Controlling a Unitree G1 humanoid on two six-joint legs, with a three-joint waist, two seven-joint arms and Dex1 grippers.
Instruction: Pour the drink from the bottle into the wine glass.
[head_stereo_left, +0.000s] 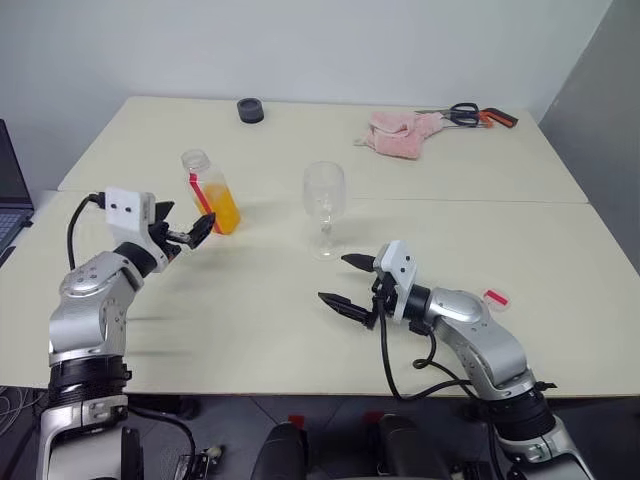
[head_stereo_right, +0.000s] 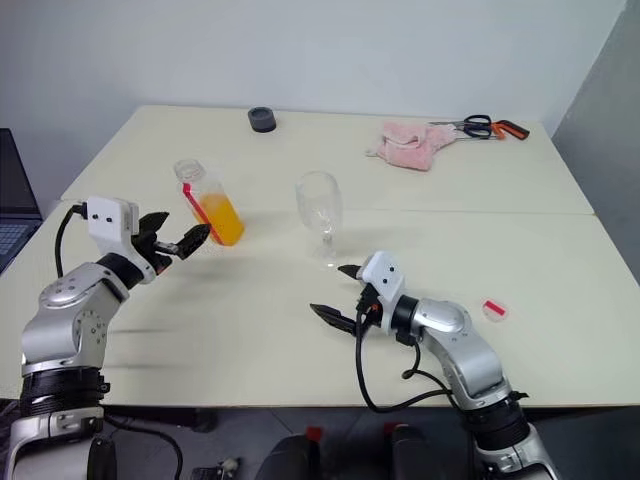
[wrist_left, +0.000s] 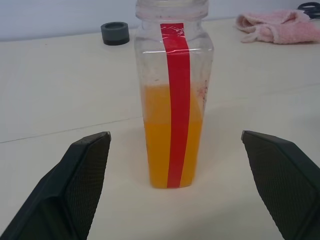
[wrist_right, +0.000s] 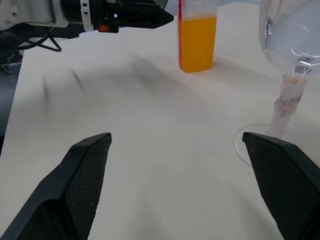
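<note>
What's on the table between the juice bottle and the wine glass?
Nothing: between the bottle and the wine glass there is bare table, seen from the left eye view.

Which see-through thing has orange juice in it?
The bottle with the red strip, by the left gripper. The wine glass is empty.

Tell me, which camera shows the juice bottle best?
The left wrist view: the bottle stands close between that gripper's open fingers, red strip and drink level plain. The eye views show it whole but small; the right wrist view catches just its lower half.
</note>
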